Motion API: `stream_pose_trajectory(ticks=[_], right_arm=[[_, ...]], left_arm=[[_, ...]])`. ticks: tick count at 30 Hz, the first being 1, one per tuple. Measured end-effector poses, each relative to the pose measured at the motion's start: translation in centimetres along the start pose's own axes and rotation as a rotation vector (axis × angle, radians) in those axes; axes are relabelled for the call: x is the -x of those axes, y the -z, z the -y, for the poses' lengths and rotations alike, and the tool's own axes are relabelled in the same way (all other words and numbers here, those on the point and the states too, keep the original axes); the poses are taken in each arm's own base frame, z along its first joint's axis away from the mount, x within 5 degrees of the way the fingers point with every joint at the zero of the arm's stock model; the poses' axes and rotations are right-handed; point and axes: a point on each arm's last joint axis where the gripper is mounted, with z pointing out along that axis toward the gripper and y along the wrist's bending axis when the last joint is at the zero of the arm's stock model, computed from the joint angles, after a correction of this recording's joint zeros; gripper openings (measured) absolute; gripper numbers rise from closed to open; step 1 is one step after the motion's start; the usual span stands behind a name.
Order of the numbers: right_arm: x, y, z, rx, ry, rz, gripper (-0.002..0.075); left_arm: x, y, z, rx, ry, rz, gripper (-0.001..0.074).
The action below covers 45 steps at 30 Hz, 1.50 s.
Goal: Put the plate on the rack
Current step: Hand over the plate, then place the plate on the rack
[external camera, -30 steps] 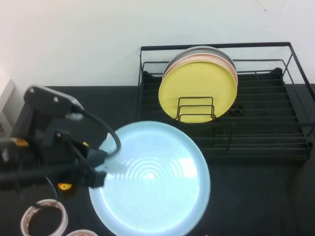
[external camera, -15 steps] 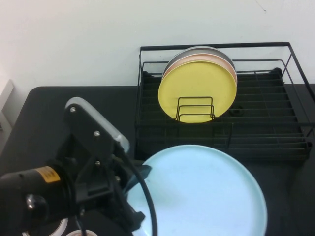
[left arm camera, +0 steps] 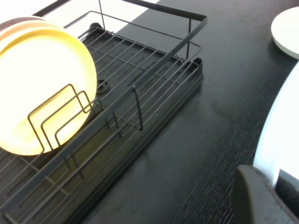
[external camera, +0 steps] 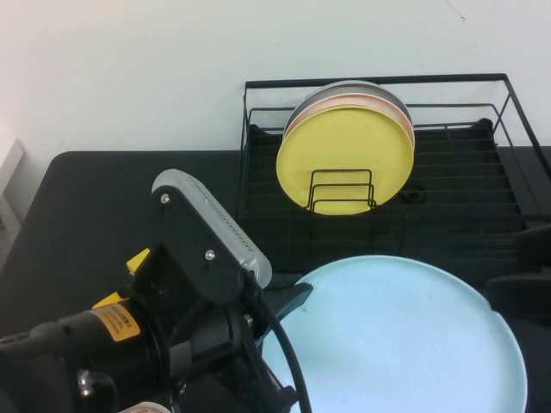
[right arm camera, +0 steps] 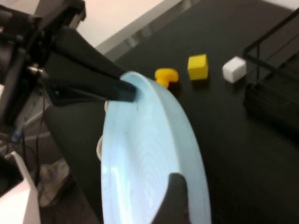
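Left gripper [external camera: 288, 301] clamped on the light blue plate's [external camera: 405, 344] rim, holding it above the black table [external camera: 95, 206] in front of the rack [external camera: 482, 215] (yellow plate [external camera: 346, 155] standing inside), while the right gripper's [external camera: 525, 275] jaws are at the opposite rim, grip unclear.

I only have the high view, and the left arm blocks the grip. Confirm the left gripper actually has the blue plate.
Observer: Yes. The right wrist view shows the left gripper clamped on the rim of the plate.
Operator: Report the right gripper.
Observer: The right gripper is at the plate's right edge. Its wrist camera looks along the plate's face from very close, but I cannot tell whether it is touching.
Operator: List anything on the table outside my frame.
Observer: The left wrist view shows part of a white round dish on the table, past the end of the rack.
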Motion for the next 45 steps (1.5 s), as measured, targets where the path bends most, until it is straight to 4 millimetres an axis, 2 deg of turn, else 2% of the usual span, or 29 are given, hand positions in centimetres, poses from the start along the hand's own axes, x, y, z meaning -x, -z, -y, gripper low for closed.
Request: stream_pose_trajectory(ticks=[4,10,14,20,21,24,31,33,37,41,45], right_arm=[[-0.5,-2.1,1.2,0.082,-0.036,-0.081,0.0599],[-1.4,-4.8,1.3,0.204,-0.058,-0.191,0.055],[-1.8,-5.7,1.3,0.215,-0.049,-0.228,0.0437],[-1.8,-6.0,1.7,0.179,-0.026,-0.228,0.0159],[-1.8,-6.0,1.8,0.172,-0.026,-0.225,0.0135],[-1.7,-6.0,2.0,0.152,-0.016,-0.215,0.0139],[-1.4,-6.2,2.6,0.079,-0.004,-0.185,0.0139],[-1.3,-6.2,2.9,0.055,0.017,-0.173,0.0139],[-0.6,-6.1,3.4,-0.003,0.119,-0.143,0.0139],[1.6,-5.5,3.7,-0.056,0.264,-0.098,0.0139],[4.3,-4.7,3.9,-0.125,0.408,-0.052,0.0139]], left_arm=[[0.1,0.0,-0.1,0.006,0.005,0.007,0.0],[0.2,0.0,-0.2,0.022,0.006,0.023,0.0],[0.2,0.0,-0.2,0.026,0.006,0.026,0.0],[0.6,0.0,-0.6,0.061,0.067,0.067,0.0002],[0.6,0.0,-0.6,0.066,0.076,0.072,0.0006],[0.7,0.1,-0.7,0.072,0.097,0.08,0.0054],[0.8,0.1,-0.8,0.084,0.14,0.094,0.0315],[0.8,0.1,-0.8,0.084,0.148,0.095,0.0364],[1.0,0.4,-0.8,0.083,0.197,0.109,0.0393],[1.5,1.3,-0.8,0.079,0.26,0.147,0.0395],[1.8,2.4,-0.8,0.082,0.299,0.19,0.034]])
